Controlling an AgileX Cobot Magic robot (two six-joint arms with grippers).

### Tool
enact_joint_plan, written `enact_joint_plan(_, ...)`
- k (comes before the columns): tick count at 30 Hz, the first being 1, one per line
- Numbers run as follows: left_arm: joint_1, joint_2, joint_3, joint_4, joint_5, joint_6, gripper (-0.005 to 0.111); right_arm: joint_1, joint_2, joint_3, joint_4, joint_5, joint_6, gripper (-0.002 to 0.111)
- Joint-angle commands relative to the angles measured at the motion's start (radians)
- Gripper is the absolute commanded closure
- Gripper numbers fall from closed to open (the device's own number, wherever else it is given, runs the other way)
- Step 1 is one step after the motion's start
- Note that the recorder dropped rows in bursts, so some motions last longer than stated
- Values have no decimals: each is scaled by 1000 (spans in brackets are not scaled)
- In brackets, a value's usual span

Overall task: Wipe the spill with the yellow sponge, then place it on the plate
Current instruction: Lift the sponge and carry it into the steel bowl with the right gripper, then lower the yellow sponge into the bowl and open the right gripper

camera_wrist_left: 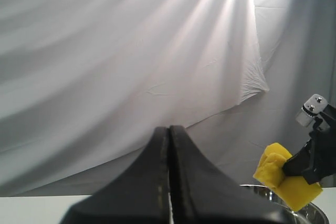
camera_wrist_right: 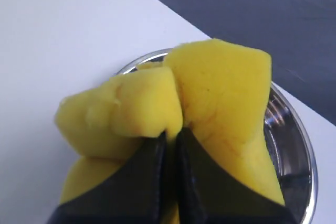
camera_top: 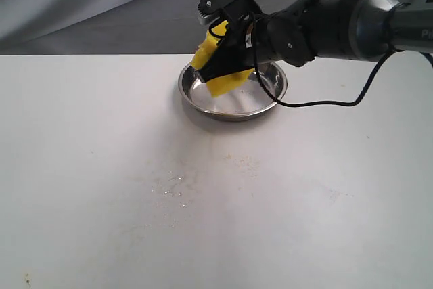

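My right gripper is shut on the yellow sponge, pinching its middle so the foam bulges on both sides. It holds the sponge just above the steel plate at the back of the table. The same plate's rim shows under the sponge in the right wrist view. The amber spill is not visible; only faint wet streaks remain on the white table. My left gripper is shut and empty, raised off the table; from it the sponge shows off to one side.
A grey cloth backdrop hangs behind the white table. The right arm's black cable loops down beside the plate. Small specks mark the table's near left corner.
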Motion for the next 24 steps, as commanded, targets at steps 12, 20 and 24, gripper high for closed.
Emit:
enact_joint_plan(12, -5, -4, -1, -4, -7, -2, 107, -15, 36, 1, 6, -99, 7, 108)
enact_joint_plan(20, -5, -4, -1, -4, -7, 0, 107, -15, 93, 1, 6, -172, 5, 108)
enact_joint_plan(24, -5, -4, -1, -4, -7, 0, 107, -16, 139, 1, 6, -252, 5, 108)
